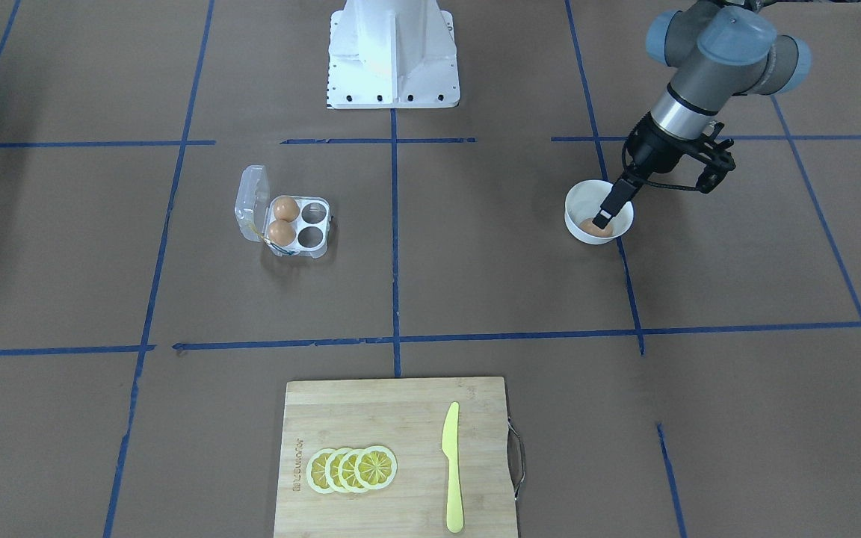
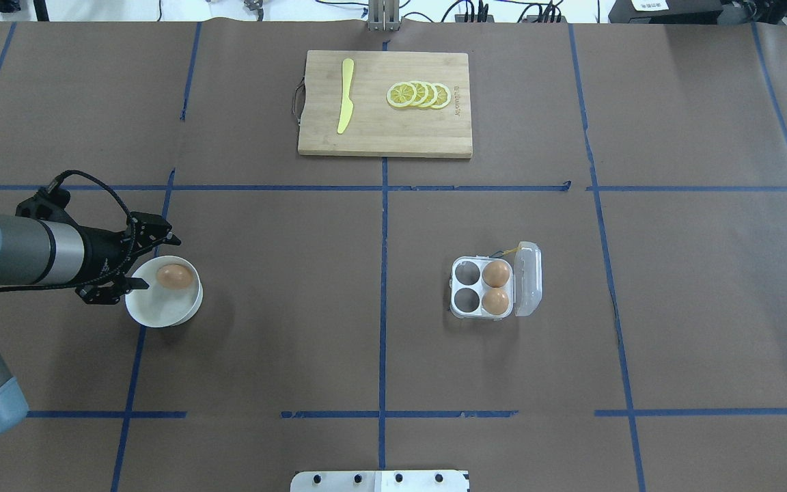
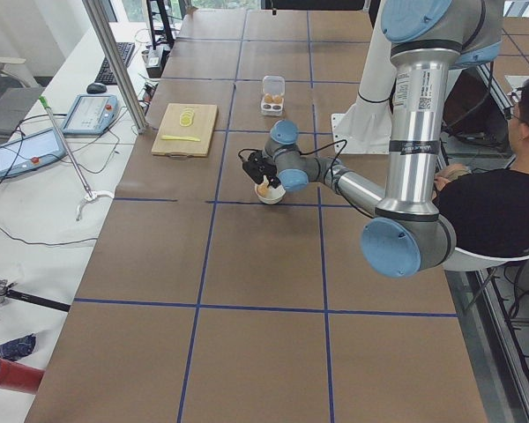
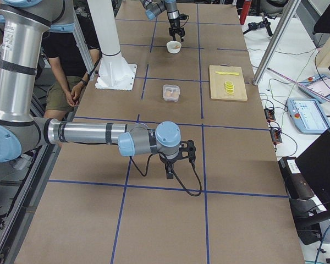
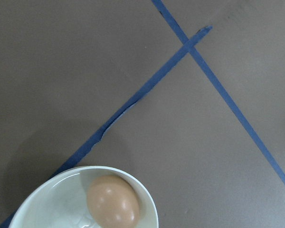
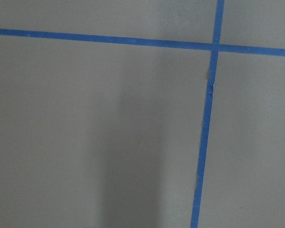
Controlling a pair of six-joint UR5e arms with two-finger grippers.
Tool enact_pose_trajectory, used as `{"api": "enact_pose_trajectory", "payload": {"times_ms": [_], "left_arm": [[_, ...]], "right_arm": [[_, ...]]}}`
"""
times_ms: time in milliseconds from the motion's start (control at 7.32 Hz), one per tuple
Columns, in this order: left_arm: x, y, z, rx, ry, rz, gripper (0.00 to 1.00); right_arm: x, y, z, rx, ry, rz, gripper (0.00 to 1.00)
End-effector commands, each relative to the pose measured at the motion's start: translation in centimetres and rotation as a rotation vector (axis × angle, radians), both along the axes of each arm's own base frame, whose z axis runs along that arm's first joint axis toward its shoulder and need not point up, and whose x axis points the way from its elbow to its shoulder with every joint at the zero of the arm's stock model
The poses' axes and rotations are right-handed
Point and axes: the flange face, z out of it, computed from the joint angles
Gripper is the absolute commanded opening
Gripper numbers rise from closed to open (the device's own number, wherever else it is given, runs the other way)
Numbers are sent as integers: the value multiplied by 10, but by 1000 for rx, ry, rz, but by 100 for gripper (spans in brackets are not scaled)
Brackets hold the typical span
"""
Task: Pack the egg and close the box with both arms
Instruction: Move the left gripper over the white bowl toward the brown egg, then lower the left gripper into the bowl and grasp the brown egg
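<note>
left gripper (image 2: 153, 262): is hanging over the white bowl (image 2: 158, 307) at the middle left of the overhead view, with its jaws spread wide and gripping nothing.
right gripper (image 4: 170, 171): is showing only at the lower centre of the right side view, hanging above bare table; i cannot tell whether it is open or closed.
egg (image 2: 175, 276): is lying loose in the upper part of the bowl, just beside the left gripper; whether a finger is touching it i cannot tell.
egg axis: it is resting on its side, with its long axis running roughly left to right in the overhead view; which end is the narrower one is not showing.
box (image 2: 480, 287): is sitting right of centre in the overhead view, well apart from the bowl, with its lid standing open on its right side.
box cells: two brown eggs (image 2: 496, 273) are filling the right-hand cells, and the two left-hand cells are gaping empty.
done so far: judging by this, only the approach to the egg is under way; nothing is being held.
left to do: grasping and lifting the egg, carrying it across to an empty cell, setting it in, then folding the lid shut with both arms.
</note>
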Motion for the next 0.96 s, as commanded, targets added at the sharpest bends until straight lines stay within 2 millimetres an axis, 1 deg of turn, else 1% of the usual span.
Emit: {"api": "enact_pose_trajectory", "payload": {"times_ms": [0,273,410,820], "left_arm": [[9,5,4,-20,-25,-18,90],[17,11,6,-18,-32,-12,87],[21,14,9,-24,-49,-9,83],[23,15,12,-27,-54,-5,76]], "right_arm": [[0,1,5,-9,0,-2,100],[-1,1,6,-11,0,-3,100],[-1,1,6,-11,0,-3,100],[-1,1,8,-17,-1,-2,100]]}}
